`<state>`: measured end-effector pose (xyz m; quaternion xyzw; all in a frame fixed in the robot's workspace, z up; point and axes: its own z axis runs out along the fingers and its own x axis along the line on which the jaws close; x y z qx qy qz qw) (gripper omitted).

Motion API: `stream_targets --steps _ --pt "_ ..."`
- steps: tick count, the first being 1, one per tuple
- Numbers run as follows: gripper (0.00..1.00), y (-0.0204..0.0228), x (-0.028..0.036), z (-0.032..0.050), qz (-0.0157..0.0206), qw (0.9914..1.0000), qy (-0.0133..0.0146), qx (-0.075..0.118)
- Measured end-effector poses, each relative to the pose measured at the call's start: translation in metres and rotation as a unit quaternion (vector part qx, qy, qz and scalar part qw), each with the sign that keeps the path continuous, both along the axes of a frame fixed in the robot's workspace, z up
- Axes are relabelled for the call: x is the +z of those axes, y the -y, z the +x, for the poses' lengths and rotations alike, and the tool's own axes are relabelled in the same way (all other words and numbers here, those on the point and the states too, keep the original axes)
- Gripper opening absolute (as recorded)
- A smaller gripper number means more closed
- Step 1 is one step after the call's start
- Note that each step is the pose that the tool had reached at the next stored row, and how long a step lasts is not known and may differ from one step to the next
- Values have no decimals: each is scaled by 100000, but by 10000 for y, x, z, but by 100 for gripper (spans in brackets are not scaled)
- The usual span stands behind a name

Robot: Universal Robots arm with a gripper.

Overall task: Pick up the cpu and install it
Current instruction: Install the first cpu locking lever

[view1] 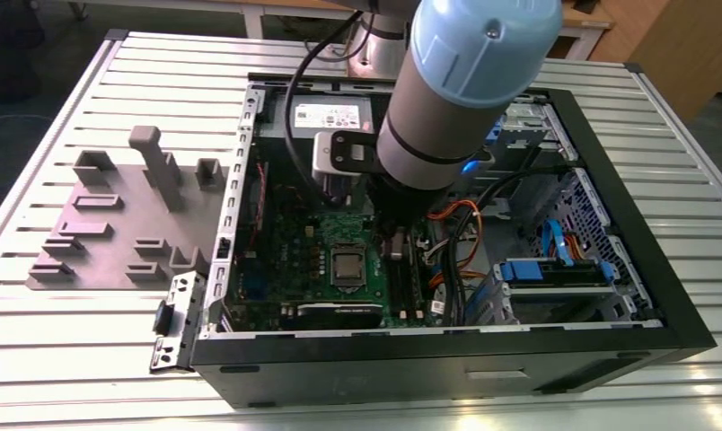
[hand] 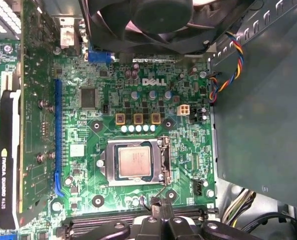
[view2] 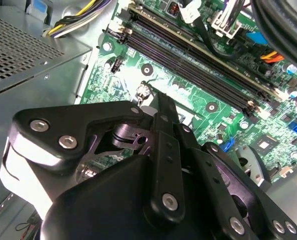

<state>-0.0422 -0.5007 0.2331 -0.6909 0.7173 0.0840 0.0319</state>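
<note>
My gripper (hand: 161, 204) is pressed together, pinching nothing, poised just beside the socket (hand: 164, 159). The cpu (hand: 134, 161) lies flat in that socket on the green board (hand: 188, 150), just below the exterior view's middle. I judge it seated; any regrasp calls for a square, gentle approach.

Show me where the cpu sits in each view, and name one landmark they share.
Exterior view: the cpu lies in the middle of the green board.
First wrist view: the cpu sits inside the socket frame.
Second wrist view: the gripper stands in front of that part of the board.
Shared landmark: the long black memory slots beside the socket frame.
</note>
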Motion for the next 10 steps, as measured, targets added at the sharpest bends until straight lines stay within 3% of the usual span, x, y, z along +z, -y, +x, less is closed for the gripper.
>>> stream_targets --steps 10 --pt "11 11 -12 5 -86 100000 2 136"
